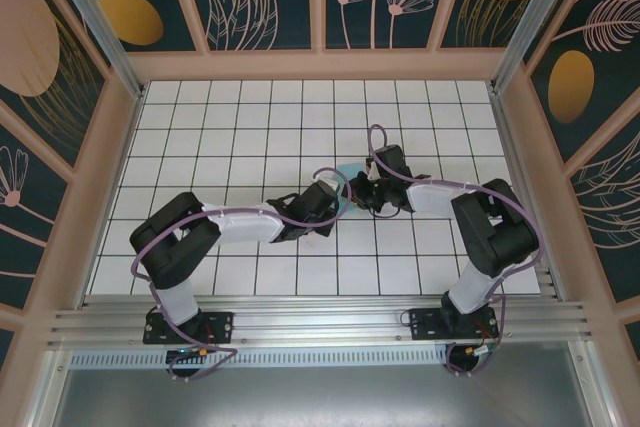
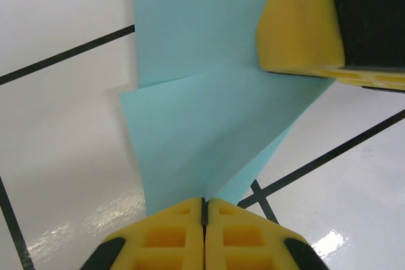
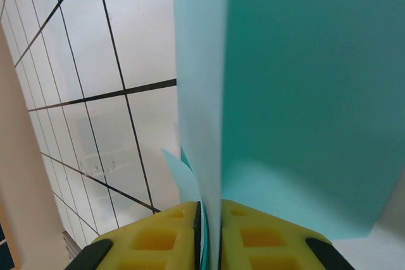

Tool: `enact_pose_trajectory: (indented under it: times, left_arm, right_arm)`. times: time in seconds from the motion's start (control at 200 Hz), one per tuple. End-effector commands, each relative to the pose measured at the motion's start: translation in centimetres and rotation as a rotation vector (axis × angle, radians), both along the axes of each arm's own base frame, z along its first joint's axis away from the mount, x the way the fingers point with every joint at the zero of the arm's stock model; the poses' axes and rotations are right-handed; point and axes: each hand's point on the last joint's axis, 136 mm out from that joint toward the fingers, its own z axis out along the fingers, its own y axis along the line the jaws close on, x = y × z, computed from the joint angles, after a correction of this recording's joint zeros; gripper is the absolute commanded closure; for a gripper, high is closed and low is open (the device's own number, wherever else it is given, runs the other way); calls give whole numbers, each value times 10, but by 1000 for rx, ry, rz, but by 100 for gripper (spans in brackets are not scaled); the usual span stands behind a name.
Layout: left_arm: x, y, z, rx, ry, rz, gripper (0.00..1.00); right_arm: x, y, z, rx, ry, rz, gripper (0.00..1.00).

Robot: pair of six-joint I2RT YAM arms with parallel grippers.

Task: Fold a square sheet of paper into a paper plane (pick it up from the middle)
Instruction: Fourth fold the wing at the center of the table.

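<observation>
Square sheet of paper (image 2: pixel 209 124): thin, light teal-blue, unmarked, partly folded. One layer overlaps another, its slanted edge crossing the sheet, and both narrow toward a crease. The creased end runs into the closed left gripper (image 2: pixel 204 203). Another part stands on edge, between the part-open fingers of the right gripper (image 3: pixel 209 205). Seen from above, the sheet is a small teal patch between the two grippers, near the middle of the white gridded table (image 1: pixel 200 107).

Thin, matt teal paper (image 2: pixel 209 124) against a glossy white tiled table (image 2: pixel 63 156) catching glare; the fingers (image 2: pixel 171 235) are dull yellow moulded plastic, the front rail (image 1: pixel 320 319) brushed metal.
</observation>
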Motion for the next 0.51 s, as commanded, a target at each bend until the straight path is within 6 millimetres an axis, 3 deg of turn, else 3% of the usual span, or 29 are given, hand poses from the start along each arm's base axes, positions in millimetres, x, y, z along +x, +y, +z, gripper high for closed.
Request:
enact_pose_trajectory:
  times: [0.0,0.34,0.5]
  left_arm:
    - [0,-1,-5,11,-5,-4,95]
    - [-7,-12,-9,-88,77,-34,97]
    - [-8,-14,-3,-226,141,-43,96]
  right_arm:
    - [1,-4,2,-43,-16,11,79]
    - [3,-38,37,-64,-140,-53,59]
    - [-1,-51,50,-35,-188,-57,57]
